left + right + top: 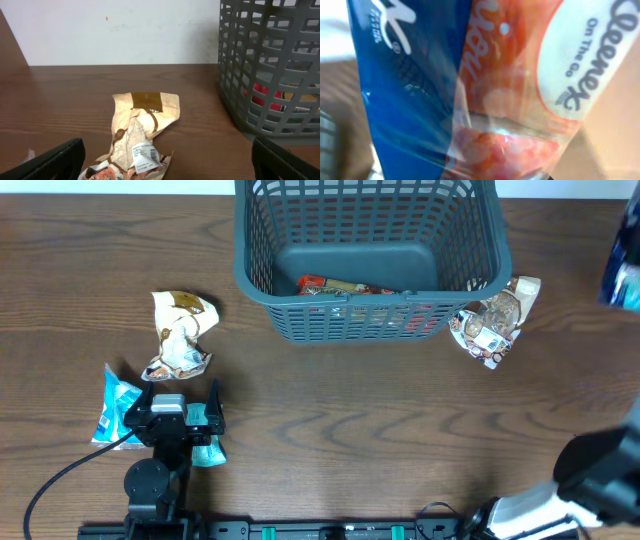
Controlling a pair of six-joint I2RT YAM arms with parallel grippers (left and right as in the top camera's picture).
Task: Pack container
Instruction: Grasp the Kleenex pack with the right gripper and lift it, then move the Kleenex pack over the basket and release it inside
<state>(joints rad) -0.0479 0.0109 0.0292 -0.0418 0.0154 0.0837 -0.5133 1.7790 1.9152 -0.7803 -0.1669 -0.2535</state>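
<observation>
At the table's far edge: the container [320,325] stands upright, a red packet [340,285] already on its floor.
Left gripper [178,395]: jaws spread wide, low over the table and facing the crumpled brown packet [142,135], holding still.
Right gripper: apparently clenched on a tissue pack [485,90] held aloft for carrying over. Its fingers are hidden, so I'm guessing.
Beside the container: another brown packet [495,320] lies outside, unpacked.

Basket [370,310]: far side cut by top edge.
Tissue pack [510,90]: blurred, overfills right wrist view.
Blue packet [112,405]: partly under left gripper [177,395].
</observation>
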